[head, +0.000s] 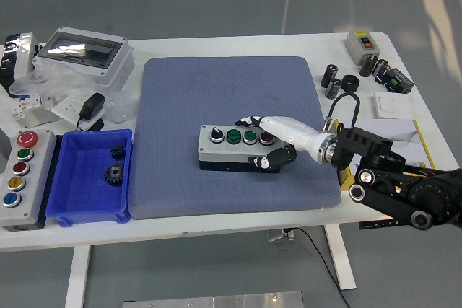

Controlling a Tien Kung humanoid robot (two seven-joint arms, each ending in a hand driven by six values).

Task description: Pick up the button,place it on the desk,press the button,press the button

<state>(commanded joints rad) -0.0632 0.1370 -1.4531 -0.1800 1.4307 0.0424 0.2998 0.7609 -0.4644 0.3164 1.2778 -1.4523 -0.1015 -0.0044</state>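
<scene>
Gripping button box on blue mat, right hand closed, gear bin left.

Mat: on the middle of the table.
Button box: on the mat's near half, right of centre.
Right hand: at the button box's right end, fingers wrapped over it.
Bin: left of the mat, two gears in it.
Second button box: left of the bin.
Enclosure: behind the bin, far left.
Switch box: far right corner.
</scene>
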